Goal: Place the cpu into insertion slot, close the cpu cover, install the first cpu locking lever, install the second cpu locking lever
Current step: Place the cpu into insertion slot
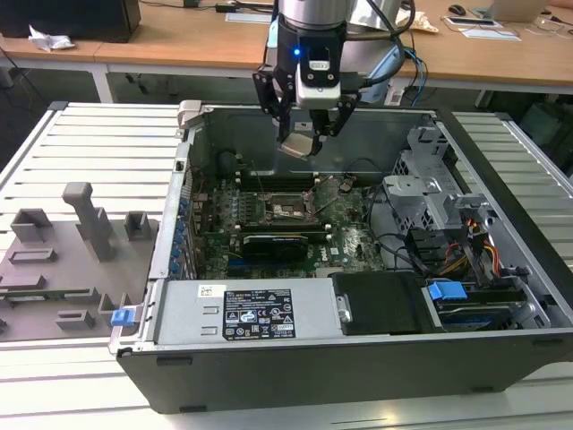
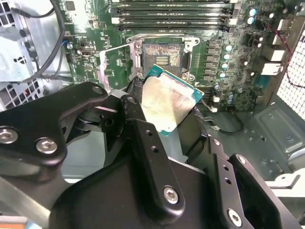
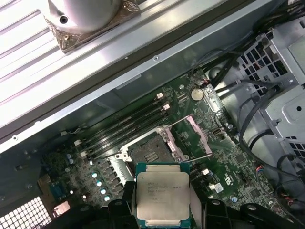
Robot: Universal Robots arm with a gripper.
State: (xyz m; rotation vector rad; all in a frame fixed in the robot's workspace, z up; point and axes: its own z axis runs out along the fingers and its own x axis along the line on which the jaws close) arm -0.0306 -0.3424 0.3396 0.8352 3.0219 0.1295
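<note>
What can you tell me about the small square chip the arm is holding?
The cpu is a thin square chip with a dull silvery metal top, printed and smudged, and a greenish rim. The end effector grips it by opposite edges, holding it tilted in the air above the open insertion slot, not yet seated.

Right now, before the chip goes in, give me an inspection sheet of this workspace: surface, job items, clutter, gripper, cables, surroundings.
Surface: slatted metal table carrying an open computer case.
Job's things: chip held above the board, not yet seated; socket open and bare; cover swung up beside it.
Clutter: grey plastic holders on the table at the exterior view's left.
Gripper: gripper shut on the chip, above the socket.
Cables: black and coloured cables inside the case at the exterior view's right, apart from the socket.
Surroundings: wooden desk behind the table.
</note>
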